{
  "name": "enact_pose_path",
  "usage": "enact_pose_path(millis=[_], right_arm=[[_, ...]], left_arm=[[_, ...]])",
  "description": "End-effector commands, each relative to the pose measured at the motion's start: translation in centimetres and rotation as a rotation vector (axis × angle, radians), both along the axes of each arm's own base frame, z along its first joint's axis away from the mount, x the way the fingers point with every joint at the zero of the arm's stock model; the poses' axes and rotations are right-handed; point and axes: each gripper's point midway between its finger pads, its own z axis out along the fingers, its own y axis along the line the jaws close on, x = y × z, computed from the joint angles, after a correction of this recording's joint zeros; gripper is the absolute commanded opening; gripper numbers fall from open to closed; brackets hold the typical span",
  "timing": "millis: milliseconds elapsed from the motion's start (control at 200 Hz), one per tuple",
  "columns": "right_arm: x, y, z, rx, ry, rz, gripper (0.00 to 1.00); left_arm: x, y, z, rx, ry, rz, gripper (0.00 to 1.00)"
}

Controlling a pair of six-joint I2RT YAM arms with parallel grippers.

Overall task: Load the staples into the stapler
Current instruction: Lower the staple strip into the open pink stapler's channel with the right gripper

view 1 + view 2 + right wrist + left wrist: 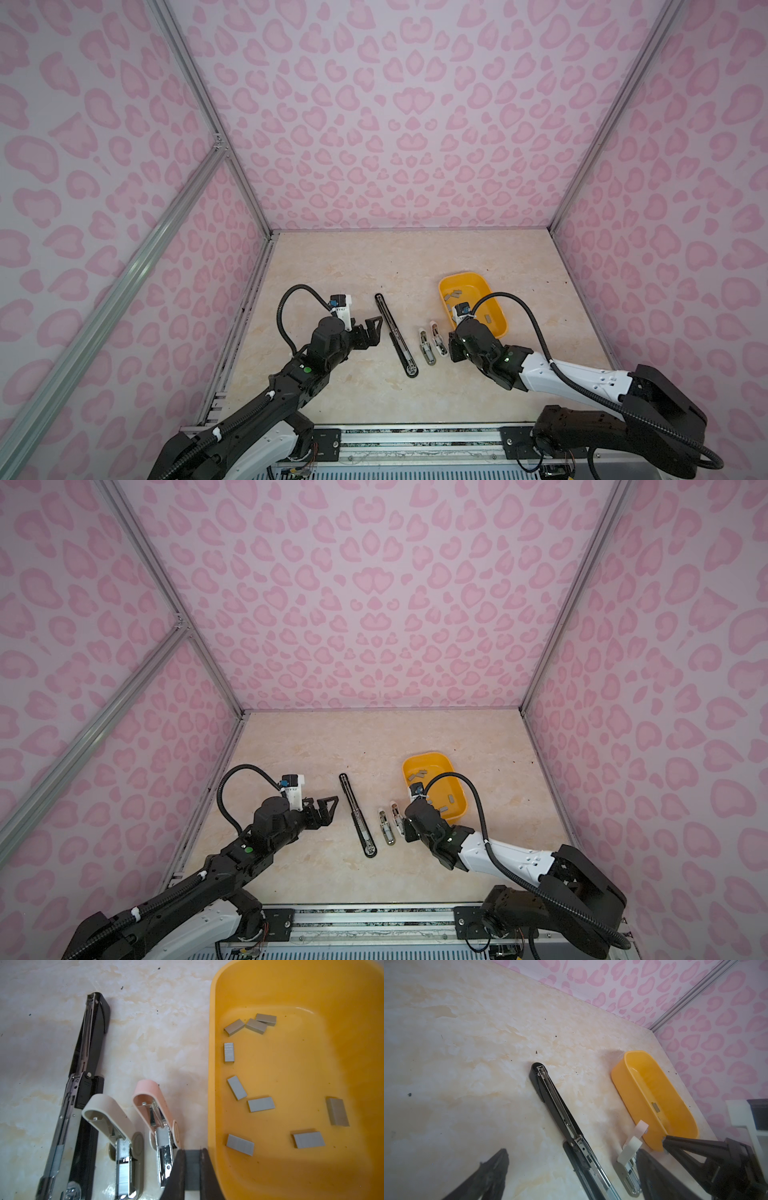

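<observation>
Nearest the lens, right wrist view: right end effector (192, 1154), fingers clamped flat on one staple strip (192, 1174). Located just outside the wall of the yellow tray (291, 1064), on its stapler side, above the table (166, 1022). Contact with the neighbouring stapler not resolvable.

Counted nine loose staples (260, 1104) lying flat on the tray floor: three bunched at the tray end farthest from the right end effector, the remainder scattered singly.

Logged three staplers on the table in a row leading away from the tray, all hinged open.
- Pink stapler (149, 1093): just beside the tray wall, metal magazine channel exposed.
- Beige stapler (110, 1111): next out from the tray, near the pink one but apart, magazine exposed.
- Black stapler (93, 1032): much longer, farthest from the tray of the three, folded out straight.

Left end effector (372, 330): beyond the black stapler, well apart from the tray. Fingers spread wide, gripping nothing, clear of the black stapler.
</observation>
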Motion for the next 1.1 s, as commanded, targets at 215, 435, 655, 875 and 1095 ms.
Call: enact_pose_path(millis=[215, 435, 655, 875, 1095], right_arm=[[-0.7, 2.1, 1.3, 0.048, -0.060, 0.085, 0.06], [-0.9, 3.5, 0.9, 0.041, -0.066, 0.121, 0.06], [-1.0, 4.4, 0.4, 0.037, -0.072, 0.139, 0.05], [-1.1, 4.7, 0.3, 0.044, -0.085, 0.147, 0.05], [-1.0, 4.5, -0.1, 0.042, -0.088, 0.132, 0.05]], left_arm=[[0.2, 0.1, 0.2, 0.007, -0.018, 0.006, 0.97], [0.2, 0.1, 0.4, 0.005, -0.024, 0.006, 0.97], [0.2, 0.0, 0.5, 0.002, -0.026, -0.004, 0.97], [0.0, -0.5, 0.6, -0.004, -0.031, -0.033, 0.97], [0.0, -0.5, 0.7, -0.005, -0.034, -0.035, 0.96]])
